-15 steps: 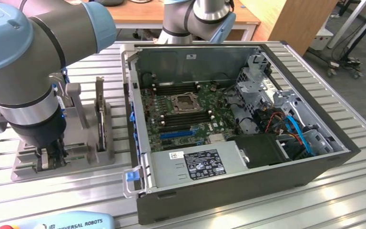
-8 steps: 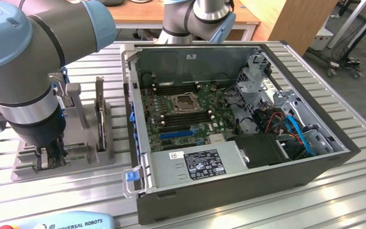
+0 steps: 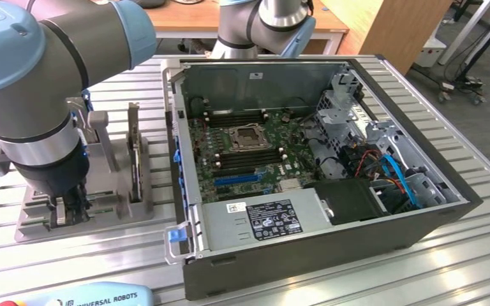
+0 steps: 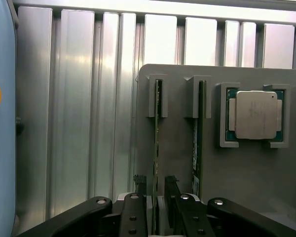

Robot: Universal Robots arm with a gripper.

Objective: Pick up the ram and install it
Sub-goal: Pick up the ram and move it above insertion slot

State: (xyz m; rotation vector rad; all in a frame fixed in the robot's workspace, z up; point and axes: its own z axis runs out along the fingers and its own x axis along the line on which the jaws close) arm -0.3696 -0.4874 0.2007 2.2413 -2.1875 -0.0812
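Two thin green sticks stand on edge in neighbouring slots of one grey holder (image 4: 177, 148) on the ribbed metal bench (image 4: 89, 123), with one square silver processor (image 4: 255, 114) in its own recess beside them. The ram (image 4: 158, 148), seen edge-on as a long, narrow dark green strip, is farther from the processor than the second stick (image 4: 199, 138). The one pincer (image 4: 156, 180) straddles its middle, two black fingers spread with a slim gap each side. One open computer case (image 3: 313, 255) sits toward the exterior view's right

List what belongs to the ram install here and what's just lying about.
Job: ram, standing in the holder, straddled by the open gripper; motherboard in the case.
Lying about: second stick, processor, pendant.
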